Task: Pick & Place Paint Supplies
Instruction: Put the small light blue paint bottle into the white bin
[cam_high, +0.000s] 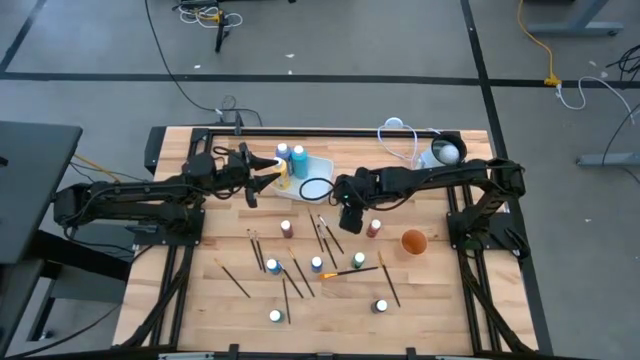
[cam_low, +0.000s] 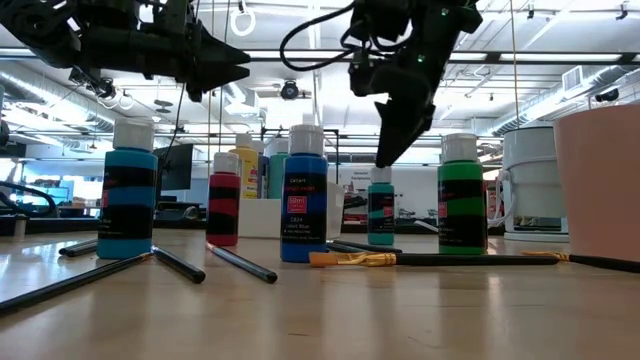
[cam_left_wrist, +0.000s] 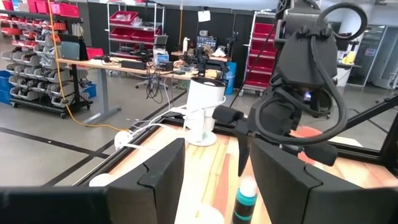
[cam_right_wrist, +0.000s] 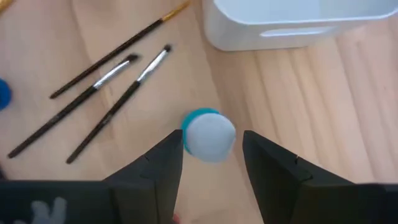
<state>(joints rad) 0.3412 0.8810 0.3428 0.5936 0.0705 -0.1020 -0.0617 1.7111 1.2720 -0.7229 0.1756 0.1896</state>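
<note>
High view, white tray (cam_high: 318, 163) holding blue bottles (cam_high: 299, 155), yellow bottle (cam_high: 281, 178)

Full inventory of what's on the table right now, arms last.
table: one, light wood.
tray: one, white, back centre.
tray bottles: at least three, blue and yellow, white caps.
loose bottles: eight, upright, red-brown, blue, green and teal, spread over the middle and front.
teal bottle: one, white cap, under the right gripper.
brushes: about a dozen, dark handles, lying scattered.
orange-bristled brush: one, front centre.
cup: one, orange, right side.
round container: one, white and grey, with a cable, back right.
left gripper: open, at the tray's left edge.
right gripper: open, fingers either side of the teal bottle's cap.
</note>
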